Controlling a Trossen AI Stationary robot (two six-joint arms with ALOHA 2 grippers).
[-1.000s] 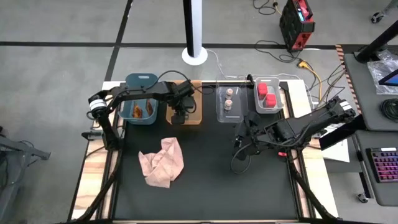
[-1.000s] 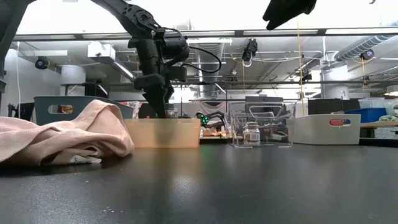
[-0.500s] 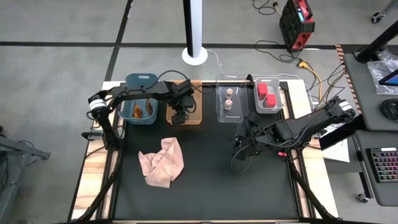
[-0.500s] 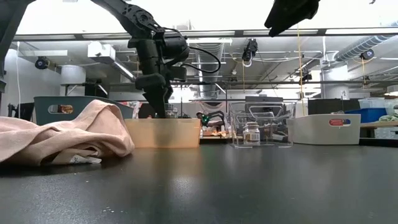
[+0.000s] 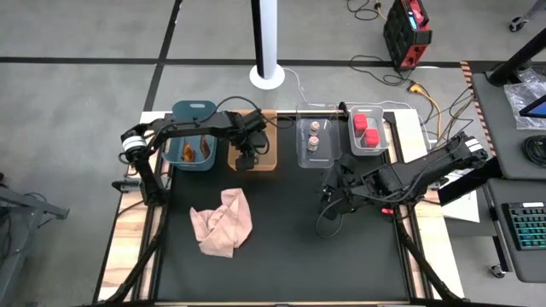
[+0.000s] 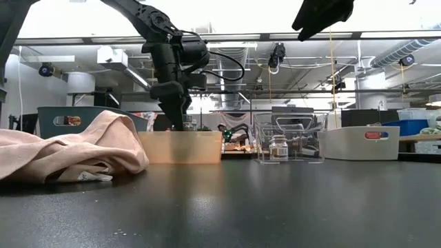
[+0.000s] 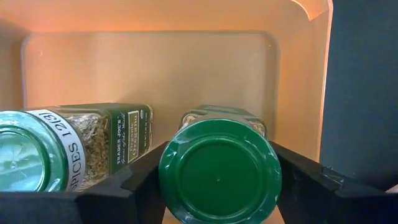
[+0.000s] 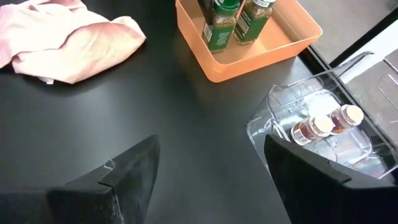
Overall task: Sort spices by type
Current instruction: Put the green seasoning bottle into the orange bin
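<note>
the left gripper (image 7: 217, 186) hangs inside the orange bin (image 5: 264, 153), jaws spread on either side of a green-capped jar (image 7: 219, 171), with a second green-capped jar (image 7: 68, 146) just beside it. the right gripper (image 8: 211, 174) hovers over the black counter (image 5: 281, 247) near the orange bin, jaws wide and empty.

Clearly a robotics lab or workshop. Bare grey concrete floor (image 5: 85, 102) crossed by dark tape lines, a white pole (image 5: 266, 38) on a round base behind the table. Red equipment case (image 5: 406, 30) trailing cables, keyboard (image 5: 527, 227) on a side desk. Overhead, exposed ducting (image 6: 396, 49), pipes and strip lights; storage bins (image 6: 413, 114) lined up on benches beyond.
</note>
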